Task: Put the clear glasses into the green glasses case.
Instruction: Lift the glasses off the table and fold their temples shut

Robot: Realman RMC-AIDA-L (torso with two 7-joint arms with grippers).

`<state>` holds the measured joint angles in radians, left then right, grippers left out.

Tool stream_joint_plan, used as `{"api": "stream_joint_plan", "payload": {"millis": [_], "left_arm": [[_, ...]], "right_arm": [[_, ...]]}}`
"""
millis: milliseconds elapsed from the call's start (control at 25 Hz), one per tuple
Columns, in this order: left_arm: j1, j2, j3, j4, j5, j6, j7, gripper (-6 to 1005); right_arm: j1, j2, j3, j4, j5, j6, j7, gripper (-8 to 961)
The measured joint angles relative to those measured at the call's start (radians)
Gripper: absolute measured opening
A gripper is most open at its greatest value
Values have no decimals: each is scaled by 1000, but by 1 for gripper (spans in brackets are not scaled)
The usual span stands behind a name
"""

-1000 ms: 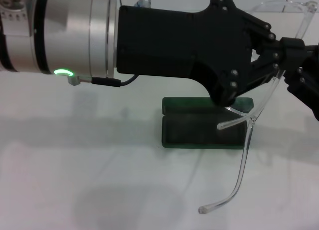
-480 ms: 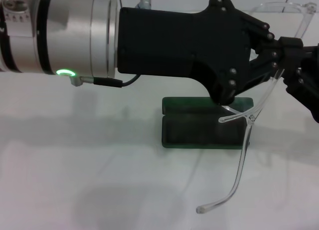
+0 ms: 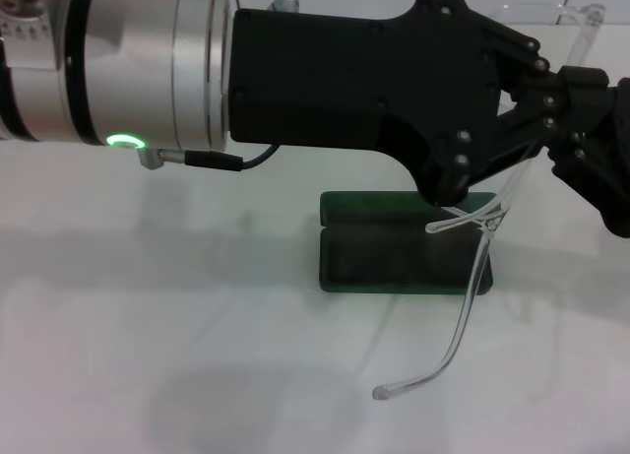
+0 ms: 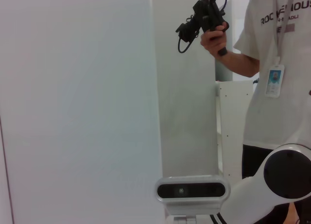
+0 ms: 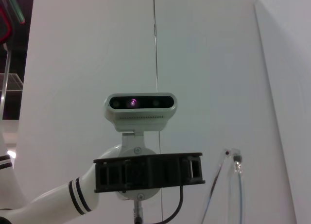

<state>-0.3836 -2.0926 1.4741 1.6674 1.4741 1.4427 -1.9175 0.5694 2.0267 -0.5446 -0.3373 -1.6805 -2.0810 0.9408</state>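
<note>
In the head view we see the left tool (image 3: 539, 119), a black linkage on a silver wrist, reaching across above the white table (image 3: 177, 356). Beyond it, the right tool (image 3: 591, 149) comes in from the right edge. The two meet around the clear, colourless plastic glasses (image 3: 472, 277), which hang in the air: the front reaches up toward the far right, one thin arm curves down toward the near edge, the other crosses it beside the tools. We think both tools pinch the frame, yet the contact is hidden behind the black links, so we cannot tell how either stands. The dark green, flat rectangular glasses case (image 3: 394, 252) lies open on the table toward the far edge, below the left tool, and the hanging arm passes in front of its right end.

The left wrist view shows a pale wall, the right arm's wrist camera unit (image 4: 192, 190), and a person in a white shirt (image 4: 277, 68).

The right wrist view shows the left arm's wrist camera unit and a stretch of the clear frame.
</note>
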Motion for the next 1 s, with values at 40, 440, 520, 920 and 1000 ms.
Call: {"api": "stream_joint_plan", "payload": {"millis": [40,440,520,920,1000], "left_arm": [[0,0,0,0,1,0,0,48],[0,0,2,-8,8,1,7,48],[-5,0,2,-19,8,1,13,48],[-9,0,2,-40,2,1,34,49],[-9,0,2,-41,2,-1,40,49]], "right_arm": [[2,0,0,0,0,0,0,55],[29,1,-30,28,6,-4,-12,55],[30,1,-37,29,6,-7,-14,56],[31,1,-51,31,7,-11,-14,56],[31,1,-51,31,7,-11,-14,56]]}}
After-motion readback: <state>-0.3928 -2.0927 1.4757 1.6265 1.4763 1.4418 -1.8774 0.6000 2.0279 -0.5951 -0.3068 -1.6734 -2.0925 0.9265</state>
